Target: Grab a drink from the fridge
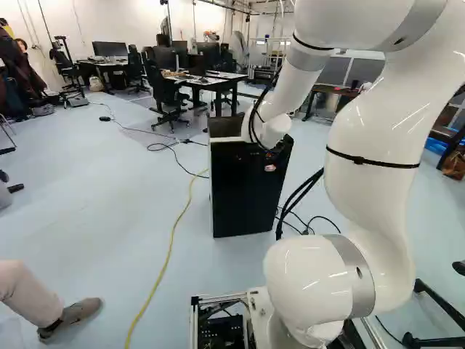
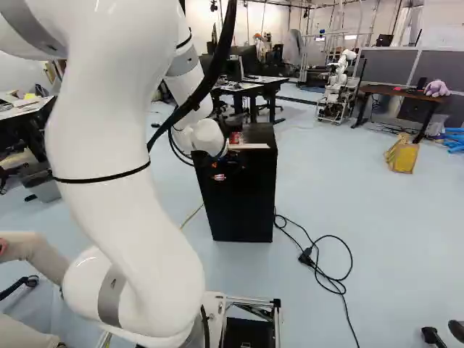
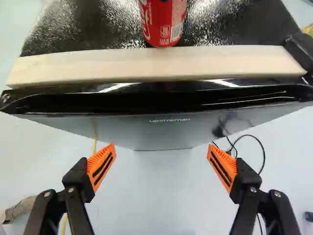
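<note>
The black fridge (image 1: 249, 190) stands on the floor ahead of the arm, its door closed as far as I can see. At its top front, my gripper (image 2: 220, 167) is dark against the door and hard to make out in the right base view. In the wrist view the gripper (image 3: 161, 164) is open, orange pads wide apart with nothing between them. Ahead of the fingers lies the fridge's front (image 3: 168, 128) with its pale top edge (image 3: 156, 63). On the fridge top, behind that edge, stands a red can (image 3: 164, 22). Any drinks inside are hidden.
A yellow cable (image 1: 173, 243) runs along the floor left of the fridge; a black cable (image 2: 337, 279) lies to its right. Desks and chairs (image 1: 168, 94) stand behind. Another robot (image 2: 338, 87) is at the back. A person's leg (image 1: 33, 298) is near the left.
</note>
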Controlling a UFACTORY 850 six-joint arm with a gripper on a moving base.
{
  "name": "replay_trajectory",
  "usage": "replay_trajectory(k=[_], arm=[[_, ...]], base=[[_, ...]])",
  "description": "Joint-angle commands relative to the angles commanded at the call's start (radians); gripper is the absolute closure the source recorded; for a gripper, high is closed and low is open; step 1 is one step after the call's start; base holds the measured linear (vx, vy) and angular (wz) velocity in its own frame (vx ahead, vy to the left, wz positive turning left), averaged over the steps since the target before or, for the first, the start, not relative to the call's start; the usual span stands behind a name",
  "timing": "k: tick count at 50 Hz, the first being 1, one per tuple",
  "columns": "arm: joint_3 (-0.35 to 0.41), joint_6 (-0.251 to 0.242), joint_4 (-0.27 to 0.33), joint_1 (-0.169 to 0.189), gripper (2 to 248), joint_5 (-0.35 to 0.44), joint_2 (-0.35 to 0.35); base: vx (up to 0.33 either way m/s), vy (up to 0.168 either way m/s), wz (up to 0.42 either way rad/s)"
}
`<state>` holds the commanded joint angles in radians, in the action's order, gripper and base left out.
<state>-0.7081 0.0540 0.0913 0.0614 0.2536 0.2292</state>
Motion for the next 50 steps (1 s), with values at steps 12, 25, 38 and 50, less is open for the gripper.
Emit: replay_trajectory(k=[12,25,38,50], arm=[[0.063,0.0,0.016,-0.007,3,0.109,-0.054],[0.132,0.0,0.034,-0.014,3,0.228,-0.115],[0.199,0.0,0.052,-0.024,3,0.344,-0.178],[0.234,0.0,0.067,-0.033,3,0.446,-0.212]], base=[[0.0,0.0,0.0],[0.0,0.0,0.0],[0.0,0.0,0.0],[0.0,0.0,0.0]])
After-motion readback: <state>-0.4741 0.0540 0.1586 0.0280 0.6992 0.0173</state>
